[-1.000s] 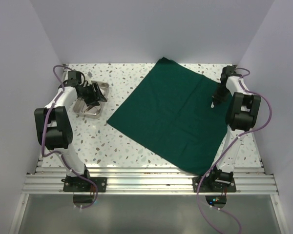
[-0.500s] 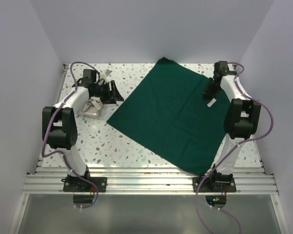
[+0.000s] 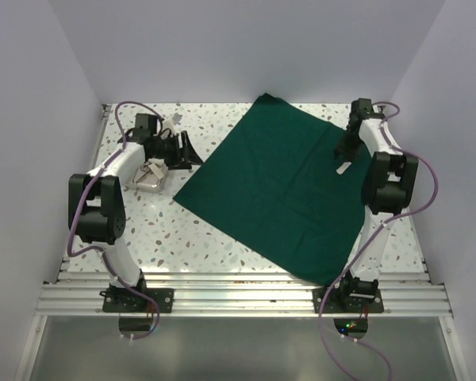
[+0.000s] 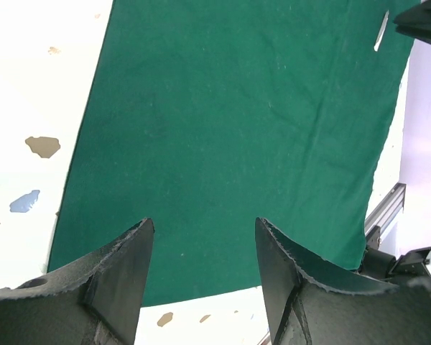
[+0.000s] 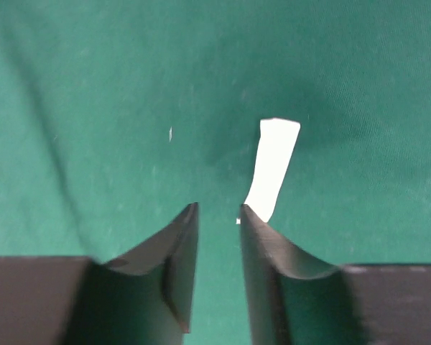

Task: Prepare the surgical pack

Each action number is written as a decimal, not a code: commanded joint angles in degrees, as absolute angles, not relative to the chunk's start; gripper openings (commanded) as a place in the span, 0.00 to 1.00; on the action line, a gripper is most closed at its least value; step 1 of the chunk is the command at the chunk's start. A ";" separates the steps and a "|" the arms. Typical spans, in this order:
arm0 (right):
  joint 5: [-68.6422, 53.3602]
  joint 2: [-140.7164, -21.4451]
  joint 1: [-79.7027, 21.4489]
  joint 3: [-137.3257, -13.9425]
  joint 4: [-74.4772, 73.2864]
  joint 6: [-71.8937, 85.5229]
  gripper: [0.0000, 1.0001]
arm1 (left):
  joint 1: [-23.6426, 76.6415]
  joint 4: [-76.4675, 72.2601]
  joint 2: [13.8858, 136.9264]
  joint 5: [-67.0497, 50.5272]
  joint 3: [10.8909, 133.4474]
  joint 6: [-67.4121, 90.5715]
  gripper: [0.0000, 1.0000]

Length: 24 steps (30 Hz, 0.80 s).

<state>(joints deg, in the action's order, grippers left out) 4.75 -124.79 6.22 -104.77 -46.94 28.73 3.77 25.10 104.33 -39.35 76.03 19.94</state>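
The surgical pack is a dark green drape spread flat as a wide sheet over the middle and right of the table. It covers most of the left wrist view and fills the right wrist view. My left gripper is open and empty just above the drape's left corner; its jaws stand wide apart in the left wrist view. My right gripper hovers over the drape's right part, jaws narrowly apart and empty. A small white strip lies on the drape just beyond its right fingertip.
A small shiny metal tray holding something white sits left of the drape, under my left arm. The white strip also shows in the top view and the left wrist view. White walls close in the table on three sides.
My left gripper has moved from over the metal tray rightward to the drape's left corner. My right gripper has drawn back toward the far wall, leaving the white strip on the drape.
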 commanded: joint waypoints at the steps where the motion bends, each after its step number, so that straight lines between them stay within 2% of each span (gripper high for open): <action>1: 9.48 -127.96 5.80 -110.73 -51.06 29.88 0.35 | 3.60 22.94 103.27 -41.31 76.47 20.04 0.62; 8: 13.26 -132.01 5.63 -115.49 -55.72 31.20 0.40 | 3.60 22.50 104.76 -41.84 77.16 20.30 0.62; 15: 13.27 -133.68 5.36 -116.28 -56.42 31.20 0.41 | 3.60 22.68 106.26 -42.45 78.13 20.30 0.62; 24: 14.68 -137.19 4.13 -118.91 -58.27 31.29 0.30 | 3.60 22.59 106.00 -42.54 78.14 20.13 0.62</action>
<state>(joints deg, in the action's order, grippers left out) 12.64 -135.76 4.49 -116.62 -56.38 30.15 3.77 24.43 106.41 -41.01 76.09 19.99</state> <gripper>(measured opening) 0.313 0.623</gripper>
